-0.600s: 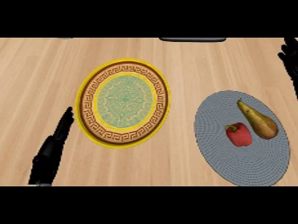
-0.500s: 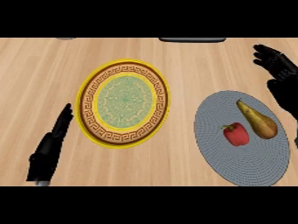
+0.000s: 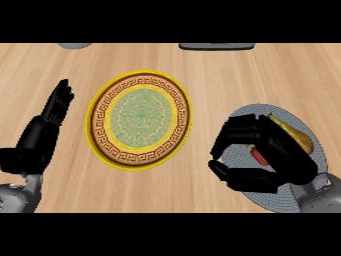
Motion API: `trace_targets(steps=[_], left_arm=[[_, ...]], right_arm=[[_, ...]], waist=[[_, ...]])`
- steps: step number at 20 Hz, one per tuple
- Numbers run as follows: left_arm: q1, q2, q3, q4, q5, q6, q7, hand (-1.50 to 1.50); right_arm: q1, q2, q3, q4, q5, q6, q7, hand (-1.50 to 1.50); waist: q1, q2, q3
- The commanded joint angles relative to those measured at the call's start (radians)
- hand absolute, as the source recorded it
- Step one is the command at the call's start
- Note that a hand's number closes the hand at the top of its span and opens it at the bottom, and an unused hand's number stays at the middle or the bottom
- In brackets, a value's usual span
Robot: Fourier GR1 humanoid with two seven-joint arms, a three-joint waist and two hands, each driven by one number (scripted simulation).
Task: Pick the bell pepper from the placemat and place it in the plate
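bell pepper (image 3: 259,155): on placemat (image 3: 306,122), mostly hidden, axis unclear
right hand (image 3: 265,157): curled over pepper, grasp unclear
left hand (image 3: 44,127): released, left of plate (image 3: 99,127)

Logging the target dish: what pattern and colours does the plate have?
In the head view, the plate has a yellow rim, a brown band with gold key pattern, and a green centre.

Bright, even light falls on the wooden counter (image 3: 25,75); shadows barely show.

Pear (image 3: 297,134) crowds placemat (image 3: 311,120); bare counter (image 3: 202,70) between placemat, plate (image 3: 99,125).
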State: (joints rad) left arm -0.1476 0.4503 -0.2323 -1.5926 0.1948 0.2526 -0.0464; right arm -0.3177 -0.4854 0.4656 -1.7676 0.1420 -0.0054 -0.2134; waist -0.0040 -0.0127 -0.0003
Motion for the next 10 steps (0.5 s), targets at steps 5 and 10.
trace_targets(steps=[5,10], left_arm=[[-0.084,0.046,0.071,-0.011,0.072,-0.078,0.062,0.00],[-0.107,0.028,0.082,-0.030,0.052,-0.080,0.117,0.00]], right_arm=[[0.310,0.116,0.054,0.151,-0.109,-0.055,-0.575,-1.50],[0.366,0.039,-0.083,0.084,-0.159,-0.012,-0.724,-1.50]], waist=[[-0.001,0.018,0.004],[-0.004,0.011,0.001]])
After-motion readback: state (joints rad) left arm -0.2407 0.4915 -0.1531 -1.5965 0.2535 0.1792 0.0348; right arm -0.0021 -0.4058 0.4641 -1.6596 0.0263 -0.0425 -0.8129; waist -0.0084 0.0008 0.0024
